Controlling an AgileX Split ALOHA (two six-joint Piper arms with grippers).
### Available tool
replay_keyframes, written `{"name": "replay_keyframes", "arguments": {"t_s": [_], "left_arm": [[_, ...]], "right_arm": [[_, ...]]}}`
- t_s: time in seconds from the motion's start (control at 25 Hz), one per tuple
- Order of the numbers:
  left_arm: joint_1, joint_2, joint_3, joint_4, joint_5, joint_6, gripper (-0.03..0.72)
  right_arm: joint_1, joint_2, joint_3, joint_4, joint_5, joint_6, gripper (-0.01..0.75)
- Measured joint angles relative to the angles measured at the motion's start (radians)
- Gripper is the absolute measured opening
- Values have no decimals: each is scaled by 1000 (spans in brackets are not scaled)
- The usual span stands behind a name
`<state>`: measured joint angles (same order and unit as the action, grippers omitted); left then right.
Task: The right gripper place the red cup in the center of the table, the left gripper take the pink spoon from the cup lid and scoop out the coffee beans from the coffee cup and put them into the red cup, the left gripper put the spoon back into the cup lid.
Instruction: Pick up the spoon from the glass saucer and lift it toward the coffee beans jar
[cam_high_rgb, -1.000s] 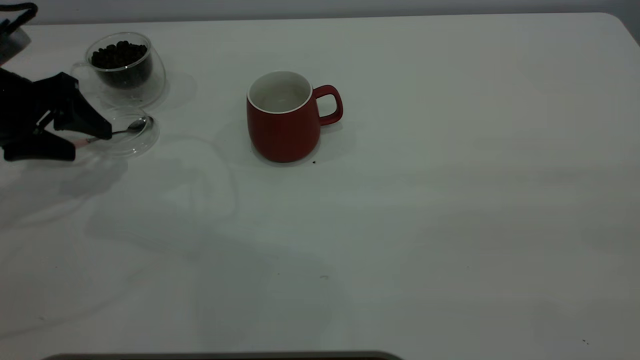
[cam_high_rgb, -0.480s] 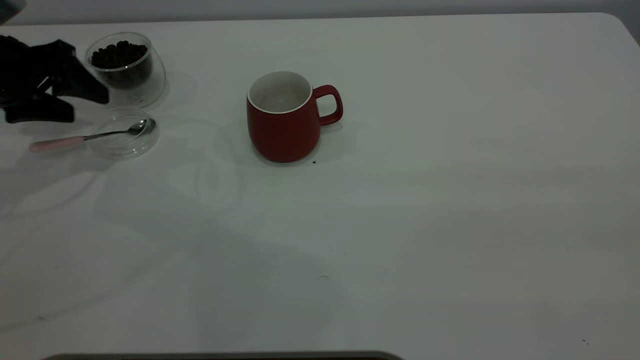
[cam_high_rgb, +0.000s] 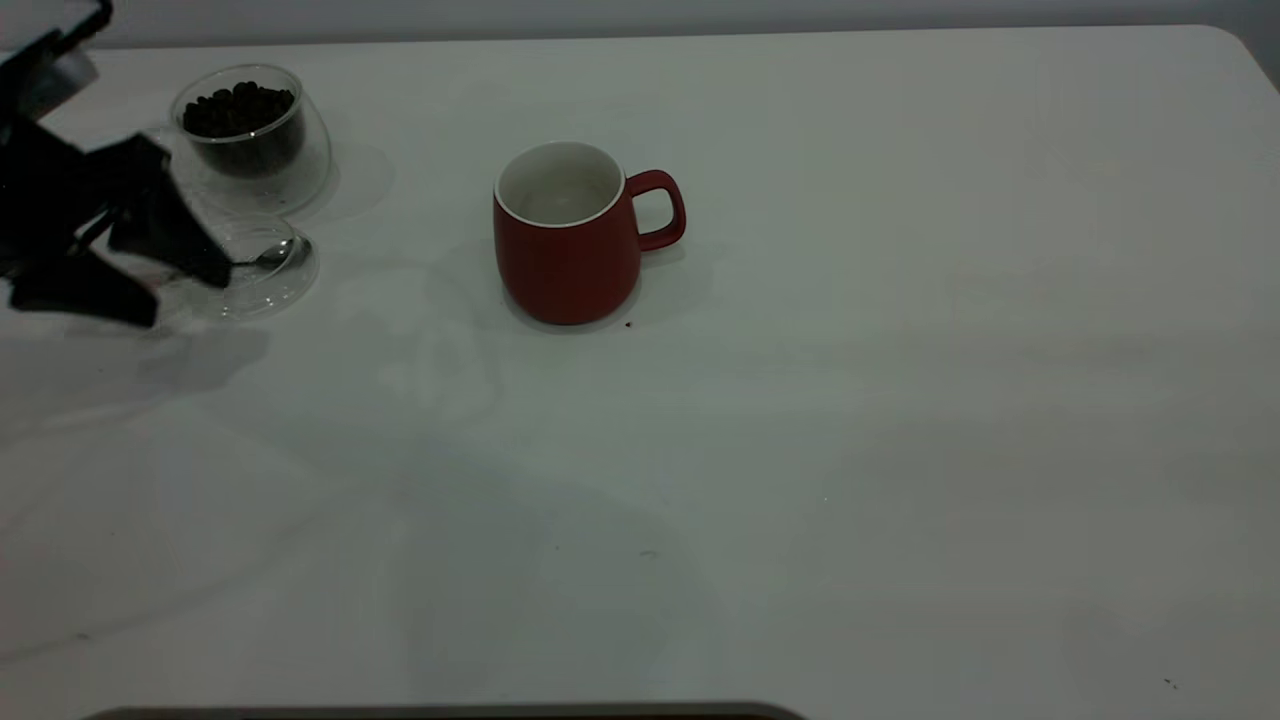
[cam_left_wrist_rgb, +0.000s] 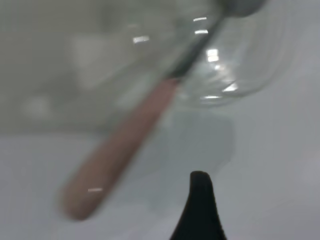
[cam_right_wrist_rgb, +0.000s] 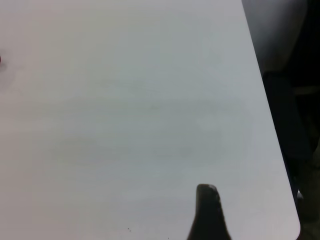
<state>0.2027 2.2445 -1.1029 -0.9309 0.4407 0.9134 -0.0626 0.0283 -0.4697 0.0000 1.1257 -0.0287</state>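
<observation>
Exterior view: red cup (cam_high_rgb: 567, 240) upright near mid-table (cam_high_rgb: 900, 400), handle toward 3 o'clock. Coffee cup (cam_high_rgb: 252, 135) with coffee beans (cam_high_rgb: 238, 105) sits at 10 o'clock from it; cup lid (cam_high_rgb: 262, 268) just beside, at the glass's 6 o'clock, pink spoon (cam_high_rgb: 275, 253) bowl lying in it. Left gripper (cam_high_rgb: 175, 290) at the lid's 9 o'clock, fingers spread over the handle.

Left wrist view: pink handle (cam_left_wrist_rgb: 117, 155) lies on the table, one fingertip (cam_left_wrist_rgb: 200, 200) apart from it.

Right wrist view: bare tabletop; right gripper empty, but whether it is open or closed cannot be told.
</observation>
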Motion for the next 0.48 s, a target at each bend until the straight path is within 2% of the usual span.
{"name": "replay_keyframes", "arguments": {"t_s": [0.16,0.48], "left_arm": [[0,0,0,17,-68,19,673],[0,0,0,16,-208,166,669]], "right_arm": [[0,0,0,0,0,0,588],[0,0,0,0,0,0,588]]}}
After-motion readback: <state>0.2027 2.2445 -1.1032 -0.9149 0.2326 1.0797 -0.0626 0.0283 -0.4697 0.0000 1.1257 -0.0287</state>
